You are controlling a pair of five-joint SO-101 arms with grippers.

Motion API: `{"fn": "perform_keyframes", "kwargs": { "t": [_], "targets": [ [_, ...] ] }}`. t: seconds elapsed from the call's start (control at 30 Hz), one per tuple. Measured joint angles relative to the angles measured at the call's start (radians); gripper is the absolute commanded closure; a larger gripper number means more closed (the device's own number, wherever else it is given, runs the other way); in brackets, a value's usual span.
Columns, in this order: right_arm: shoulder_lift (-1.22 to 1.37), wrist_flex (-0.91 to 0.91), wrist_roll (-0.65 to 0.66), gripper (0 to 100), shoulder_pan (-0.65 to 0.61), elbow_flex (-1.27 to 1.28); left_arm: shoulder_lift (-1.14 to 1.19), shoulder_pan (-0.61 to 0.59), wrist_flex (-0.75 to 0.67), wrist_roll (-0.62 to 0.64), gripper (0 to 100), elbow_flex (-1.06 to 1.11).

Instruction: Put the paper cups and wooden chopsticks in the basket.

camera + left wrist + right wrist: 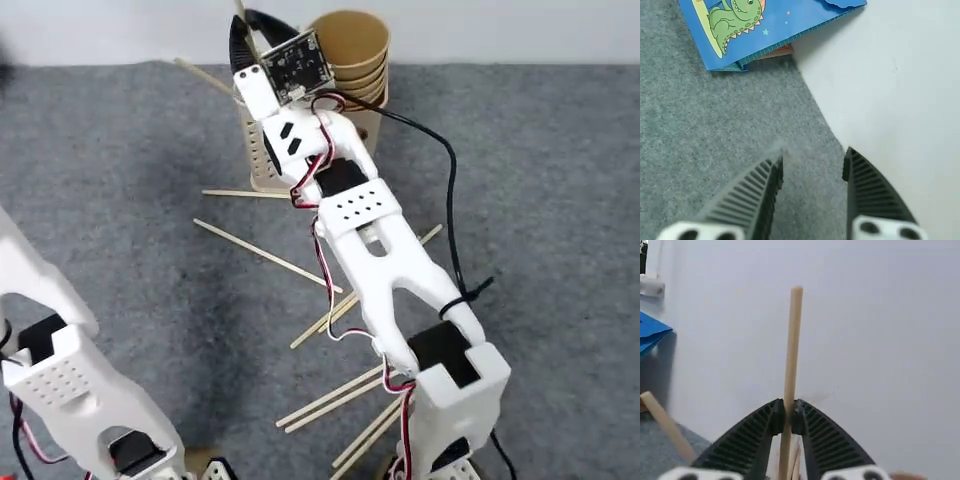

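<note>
My right gripper (245, 42) hangs over the plastic basket (262, 160) at the back of the table, shut on a wooden chopstick (792, 340) that stands upright between its jaws (788, 415). A stack of paper cups (350, 55) sits in the basket beside it. Another chopstick (205, 77) leans out of the basket toward the left. Several loose chopsticks lie on the grey carpet: one (245, 193) near the basket, one (265, 255) in the middle, others (335, 400) near the right arm's base. My left gripper (812, 167) is open over bare carpet, holding nothing.
The left arm (70, 390) stays at the front left corner. A blue bag with a dinosaur picture (755, 25) lies on the carpet by a white wall (900, 90). A black cable (450, 190) runs along the right arm.
</note>
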Motion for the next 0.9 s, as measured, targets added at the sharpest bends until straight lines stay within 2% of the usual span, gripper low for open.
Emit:
{"fn": "perform_keyframes", "kwargs": {
  "t": [0.13,0.2,0.3,0.47,0.67,0.8,0.9],
  "targets": [
    [0.009,0.077,0.000,98.3,-0.002,0.000,0.000,0.000,0.000,0.000,81,0.000],
    [0.009,0.153,-0.005,94.5,0.002,0.000,0.000,0.000,0.000,0.000,81,0.000],
    [0.009,0.236,-0.097,88.3,0.002,0.000,0.000,0.000,0.000,0.000,81,0.000],
    [-0.046,0.374,-0.275,87.6,0.026,-0.020,0.000,0.000,0.000,0.000,81,0.000],
    [-0.058,0.560,-0.453,87.7,0.061,-0.232,0.000,0.000,0.000,0.000,81,0.000],
    [-0.058,0.721,-0.473,87.7,0.069,-0.393,0.000,0.000,0.000,0.000,81,0.000],
    [-0.060,0.934,-0.476,87.7,0.069,-0.471,0.000,0.000,0.000,0.000,81,0.000]
  ]
}}
